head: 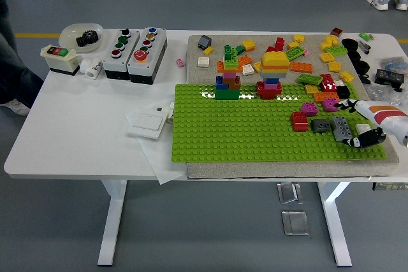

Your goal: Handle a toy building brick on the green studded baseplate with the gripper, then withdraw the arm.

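- Grey brick point(342, 128) sits at the right end of the green baseplate point(255, 128), beside a dark grey brick point(320, 125) and a red brick point(299, 121).
- Right hand point(363, 137) comes in from the right edge, fingers open beside the grey brick; not holding it.
- Left arm is out of view.
- Loose bricks point(322, 62) are heaped behind the plate, within reach.

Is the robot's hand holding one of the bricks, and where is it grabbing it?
No: the right hand is open beside the grey brick on the green baseplate.
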